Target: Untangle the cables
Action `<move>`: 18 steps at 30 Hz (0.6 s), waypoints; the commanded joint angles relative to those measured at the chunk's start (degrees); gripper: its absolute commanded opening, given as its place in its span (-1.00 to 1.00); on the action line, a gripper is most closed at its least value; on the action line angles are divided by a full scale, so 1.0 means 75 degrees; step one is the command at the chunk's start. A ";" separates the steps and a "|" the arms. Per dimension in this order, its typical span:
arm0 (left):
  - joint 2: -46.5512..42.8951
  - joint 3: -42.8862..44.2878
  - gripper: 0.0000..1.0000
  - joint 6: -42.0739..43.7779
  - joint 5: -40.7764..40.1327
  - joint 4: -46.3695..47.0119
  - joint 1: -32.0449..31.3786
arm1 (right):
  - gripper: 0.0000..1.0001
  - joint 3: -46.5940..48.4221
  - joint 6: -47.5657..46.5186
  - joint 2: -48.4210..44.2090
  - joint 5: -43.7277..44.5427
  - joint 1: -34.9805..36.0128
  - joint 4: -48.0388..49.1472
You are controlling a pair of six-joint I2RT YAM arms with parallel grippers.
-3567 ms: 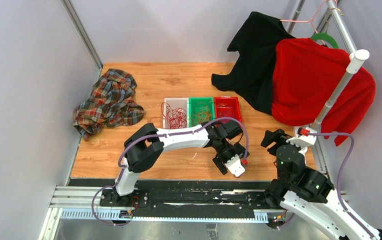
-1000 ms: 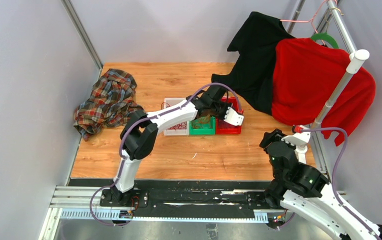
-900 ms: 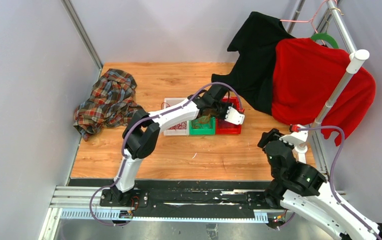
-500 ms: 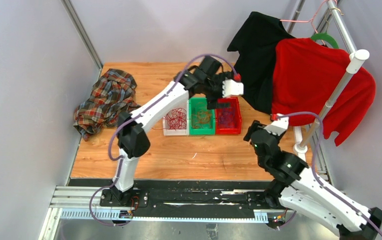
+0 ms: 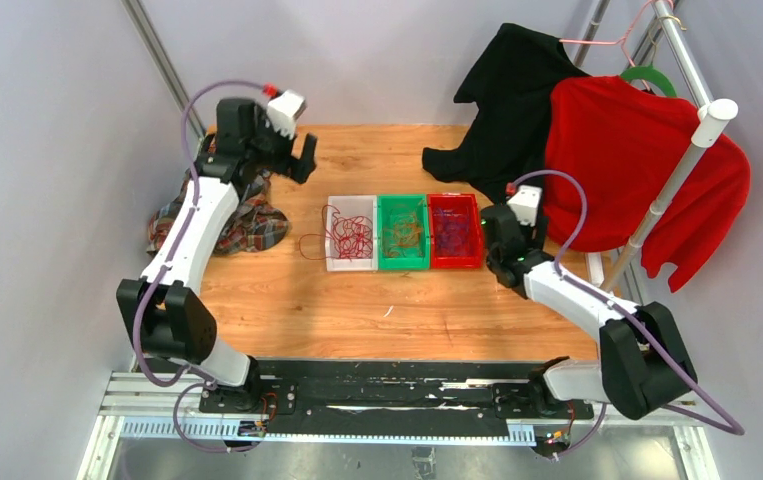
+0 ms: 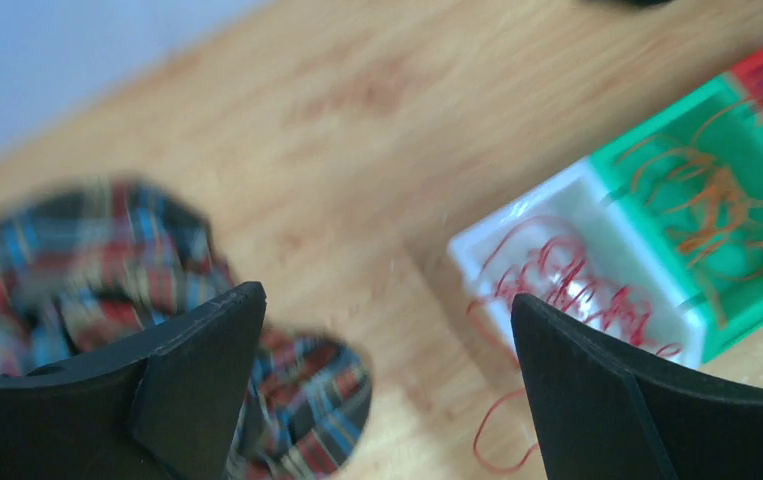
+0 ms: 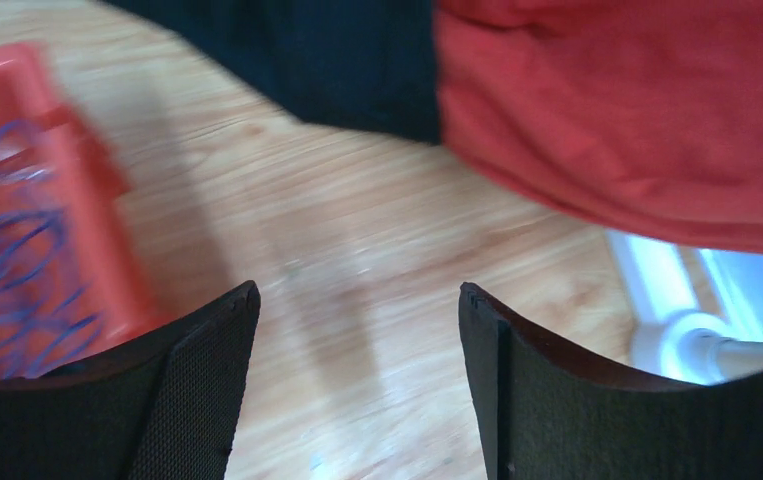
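Note:
The cables lie in three bins mid-table. A red cable bundle (image 5: 349, 235) fills the white bin (image 5: 334, 205), and one red loop (image 5: 311, 246) trails onto the wood. Orange cables (image 5: 403, 232) sit in the green bin (image 5: 387, 204), and purple cables (image 5: 454, 230) in the red bin (image 5: 476, 215). My left gripper (image 5: 285, 165) hangs open and empty, high over the back left. Its wrist view shows the gripper (image 6: 387, 296), the red bundle (image 6: 567, 285) and the orange cables (image 6: 717, 195). My right gripper (image 5: 498, 232) stands open just right of the red bin. In its own view the right gripper (image 7: 359, 290) is over bare wood, with the purple cables (image 7: 7, 250) at left.
A crumpled plaid shirt (image 5: 219, 205) lies at the back left, under the left gripper. A black garment (image 5: 507, 110) and a red garment (image 5: 637, 170) hang on a rack at the back right. The rack's white foot (image 7: 677, 330) stands close to my right gripper.
My left arm swung from over the bins up to the back left, and its gripper opened. My right arm reached forward to beside the red bin, with its jaws wider apart.

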 commanded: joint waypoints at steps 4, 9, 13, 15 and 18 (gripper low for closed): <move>-0.0669 -0.4033 0.96 -0.0950 -0.0291 0.3246 0.1261 | 0.46 -0.0536 -0.1215 -0.0169 0.0239 -0.1691 0.1265; -0.0553 -0.5901 0.96 -0.0948 -0.0386 0.4801 0.1339 | 0.46 -0.1275 -0.1940 -0.0078 0.0229 -0.1880 0.2203; -0.0504 -0.6851 0.96 -0.1084 -0.0804 0.6042 0.1366 | 0.46 -0.1988 -0.2237 -0.0069 0.0127 -0.1997 0.3169; -0.0499 -0.7370 0.96 -0.1194 -0.0827 0.6761 0.1385 | 0.46 -0.2248 -0.2460 -0.0032 -0.0004 -0.2049 0.3779; -0.0638 -0.7844 0.96 -0.1489 -0.0999 0.7623 0.1396 | 0.47 -0.2474 -0.2905 -0.0039 -0.0342 -0.2141 0.4608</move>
